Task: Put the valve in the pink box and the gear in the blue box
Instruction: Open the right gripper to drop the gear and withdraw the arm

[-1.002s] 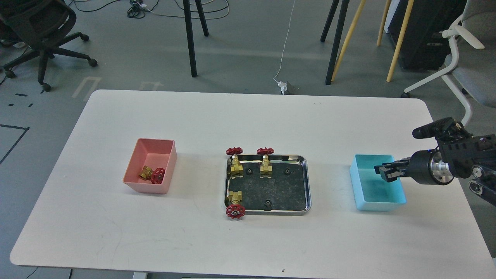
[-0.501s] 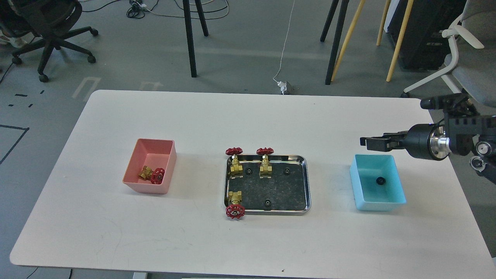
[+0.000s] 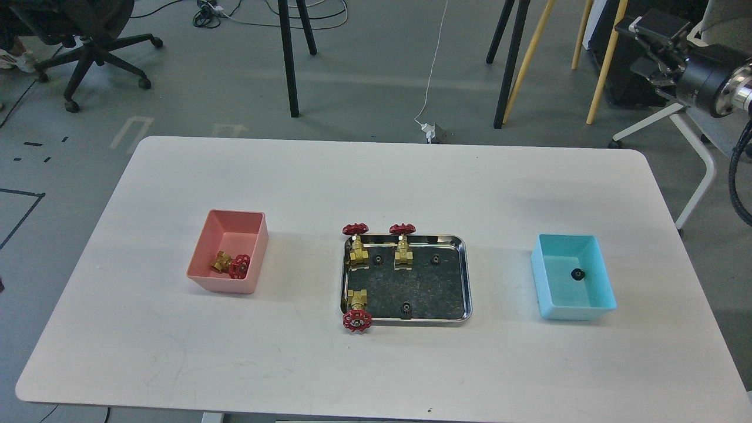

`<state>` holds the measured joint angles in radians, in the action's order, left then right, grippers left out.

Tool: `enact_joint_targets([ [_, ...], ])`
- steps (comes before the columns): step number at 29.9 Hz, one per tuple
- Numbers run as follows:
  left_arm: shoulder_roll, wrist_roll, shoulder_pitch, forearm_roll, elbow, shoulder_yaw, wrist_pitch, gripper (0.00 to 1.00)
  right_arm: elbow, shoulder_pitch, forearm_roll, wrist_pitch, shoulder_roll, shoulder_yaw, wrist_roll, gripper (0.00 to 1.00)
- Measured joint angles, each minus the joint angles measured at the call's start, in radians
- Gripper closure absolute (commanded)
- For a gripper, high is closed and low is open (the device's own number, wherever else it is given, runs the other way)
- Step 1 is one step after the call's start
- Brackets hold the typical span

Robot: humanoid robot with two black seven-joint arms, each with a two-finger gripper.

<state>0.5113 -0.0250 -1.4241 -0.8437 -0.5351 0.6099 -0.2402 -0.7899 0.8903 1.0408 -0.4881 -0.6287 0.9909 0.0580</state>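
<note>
Before you, a white tabletop (image 3: 376, 176) on a grey floor among chairs carries a valve (image 3: 233, 265) in the pink box (image 3: 228, 258), a gear (image 3: 577, 274) in the blue box (image 3: 573, 283) and a steel tray (image 3: 405, 279) between, while your right pincer (image 3: 649, 36), its gap unreadable, hangs above the far corner.

No readable text, label, brand, number or sign shows anywhere.

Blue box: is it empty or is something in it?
Not empty: one small black gear lies on the blue box floor.
</note>
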Motion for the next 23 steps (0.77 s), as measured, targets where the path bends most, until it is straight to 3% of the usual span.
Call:
enact_joint_targets([
  [5,-0.103,-0.013,0.032,-0.003,-0.005,-0.02,0.0,0.0,0.039,0.001,-0.258,0.15,0.061,-0.013,-0.1,0.04],
  [13,-0.211,-0.071,0.053,0.143,-0.023,-0.001,-0.009,0.0,0.035,0.045,-0.346,0.47,0.178,0.004,-0.11,0.02],
  [17,-0.223,-0.061,0.108,0.21,-0.022,-0.019,-0.015,0.0,0.04,0.063,-0.346,0.515,0.197,-0.004,-0.115,0.02],
  [23,-0.22,-0.041,0.12,0.214,-0.017,-0.136,-0.029,0.0,0.049,0.092,-0.348,0.507,0.199,-0.058,-0.197,0.01],
])
